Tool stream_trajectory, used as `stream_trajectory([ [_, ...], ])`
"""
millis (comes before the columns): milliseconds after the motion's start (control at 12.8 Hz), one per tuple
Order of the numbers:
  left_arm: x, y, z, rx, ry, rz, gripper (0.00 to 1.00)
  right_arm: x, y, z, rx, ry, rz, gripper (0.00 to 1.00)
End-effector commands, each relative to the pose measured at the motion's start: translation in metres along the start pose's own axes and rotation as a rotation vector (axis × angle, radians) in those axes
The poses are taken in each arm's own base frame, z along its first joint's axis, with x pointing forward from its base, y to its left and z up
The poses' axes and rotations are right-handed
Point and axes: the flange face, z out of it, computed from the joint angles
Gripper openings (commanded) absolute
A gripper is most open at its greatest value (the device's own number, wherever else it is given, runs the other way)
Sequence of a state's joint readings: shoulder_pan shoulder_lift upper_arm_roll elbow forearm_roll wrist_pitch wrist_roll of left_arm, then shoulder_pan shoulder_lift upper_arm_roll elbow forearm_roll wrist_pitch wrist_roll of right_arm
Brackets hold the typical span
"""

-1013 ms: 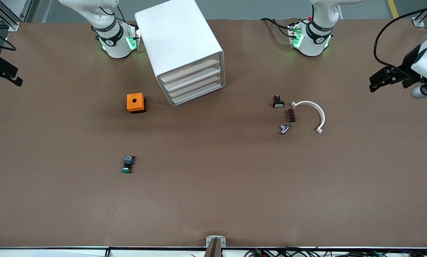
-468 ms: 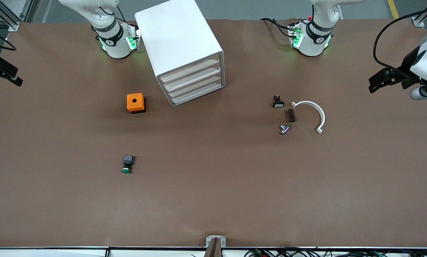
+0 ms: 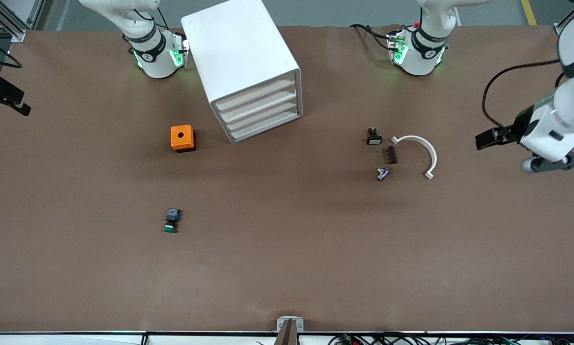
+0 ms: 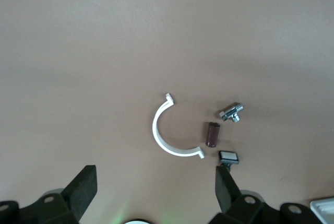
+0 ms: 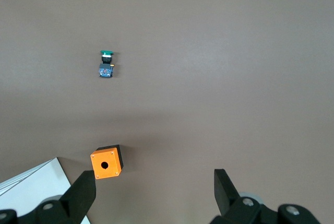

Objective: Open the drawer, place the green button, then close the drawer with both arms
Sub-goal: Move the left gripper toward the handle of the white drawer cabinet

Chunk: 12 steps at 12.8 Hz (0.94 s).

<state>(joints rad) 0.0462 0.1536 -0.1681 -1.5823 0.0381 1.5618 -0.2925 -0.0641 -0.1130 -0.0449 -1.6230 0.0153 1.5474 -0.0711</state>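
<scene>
On a wide brown table (image 3: 287,268) with grey floor along its upper edge and a white rail with cables along its lower edge:

Cabinet (image 3: 241,62): large, white, boxy, set askew between the two arm bases. Four shallow off-white drawer fronts stacked on its face; the drawer (image 3: 257,94) and its three fellows all sit flush.

Button (image 3: 171,220): tiny, lying on its side, round green cap toward the front camera, black-and-blue blocky body. Rests alone on bare table toward the right arm's end, nearer the front camera than the orange box (image 3: 182,138), well apart from the cabinet.

Orange box: single round hole on top, just beside the cabinet.

Small parts, grouped toward the left arm's end: black-and-white switch (image 3: 374,137), dark brown block (image 3: 391,155), metal fitting (image 3: 382,173), white curved clip (image 3: 418,152).

Left gripper (image 4: 156,190): fingers spread wide, holding nothing, up over the table near the clip group.

Right gripper (image 5: 151,192): fingers spread wide, empty, up over the table at the right arm's end; box and button show below it.
</scene>
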Motion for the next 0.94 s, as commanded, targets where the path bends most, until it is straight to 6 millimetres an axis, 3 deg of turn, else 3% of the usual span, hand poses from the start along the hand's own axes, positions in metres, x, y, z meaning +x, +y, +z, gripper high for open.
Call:
stream_trajectory([
  [0, 0.015, 0.039, 0.029, -0.011, -0.042, -0.143, 1.0, -0.009, 0.002, -0.002, 0.01, 0.007, -0.006, 1.0],
  [468, 0.024, 0.146, 0.117, -0.065, -0.164, -0.51, 1.0, -0.01, 0.001, -0.001, 0.011, -0.004, -0.008, 1.0],
  [701, 0.019, 0.193, 0.16, -0.091, -0.275, -0.687, 1.0, -0.009, 0.001, -0.002, 0.01, 0.0, -0.008, 1.0],
  [857, 0.003, 0.226, 0.181, -0.066, -0.34, -0.772, 1.0, -0.007, 0.001, -0.004, 0.009, 0.008, -0.008, 1.0],
])
